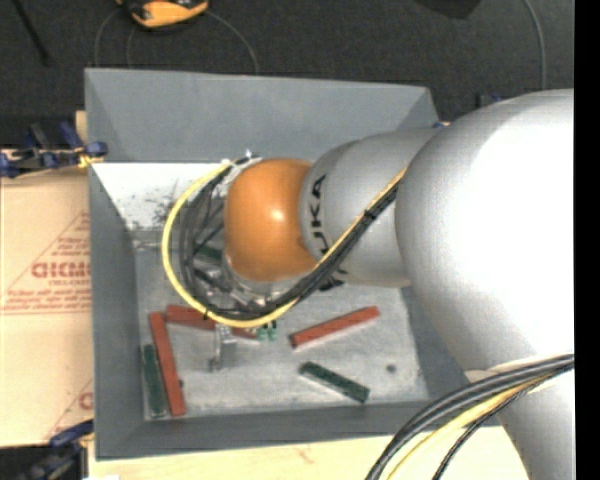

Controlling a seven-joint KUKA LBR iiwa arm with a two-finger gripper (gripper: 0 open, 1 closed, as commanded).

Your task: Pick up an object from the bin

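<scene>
My gripper (219, 356) reaches down under the arm's orange cover to the bin floor at the left middle. A red flat bar (192, 317) lies just left of it and runs under the gripper body. A small green piece (268, 333) peeks out to its right. Nothing is seen held.
A long red bar (167, 365) and a dark green bar (155, 380) lie side by side along the bin's left wall. Another red bar (335, 328) lies right of the gripper, with a dark green bar (333, 382) nearer the front. The arm covers the bin's right and back.
</scene>
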